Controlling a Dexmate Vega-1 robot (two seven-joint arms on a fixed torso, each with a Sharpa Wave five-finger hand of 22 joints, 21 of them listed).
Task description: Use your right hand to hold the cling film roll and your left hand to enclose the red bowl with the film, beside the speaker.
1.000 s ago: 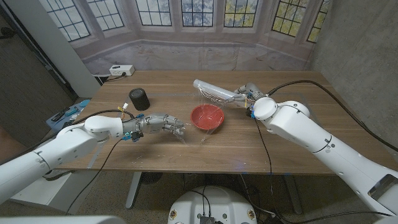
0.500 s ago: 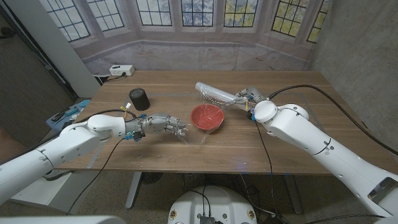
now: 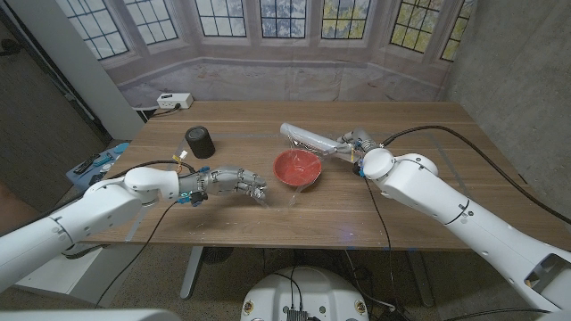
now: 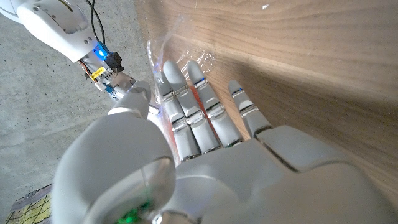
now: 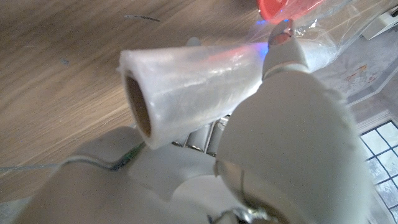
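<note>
Red bowl [image 3: 296, 167] sits upright near the middle of the wooden table [image 3: 419, 201]. Nothing solid visible inside it; a sheet of clear film [image 3: 293, 189] drapes across it and trails down onto the table on the near side, where it looks crumpled. In the right wrist view a part of the bowl [image 5: 280, 9] shows under the film.

Cling film roll [image 3: 308, 136] is held off the table just behind and to the right of the bowl, tilted, its far end pointing toward picture left. Right hand [image 3: 352, 143] grips the roll's near end; in the right wrist view the fingers wrap the roll [image 5: 186, 81], whose brown cardboard core is visible at the open end.

Left hand [image 3: 234, 181] is low over the table left of the bowl, fingers pointing toward it. The fingertips sit at the film's edge in the head view. In the left wrist view the fingers [image 4: 199, 115] are curled above the wood with film [image 4: 163, 50] crinkled at the tips. Whether the film is actually pinched: cannot tell.

Black cylindrical speaker [image 3: 200, 142] stands upright behind the left hand, well apart from the bowl.

White power strip [image 3: 174, 101] lies at the far left table edge.
</note>
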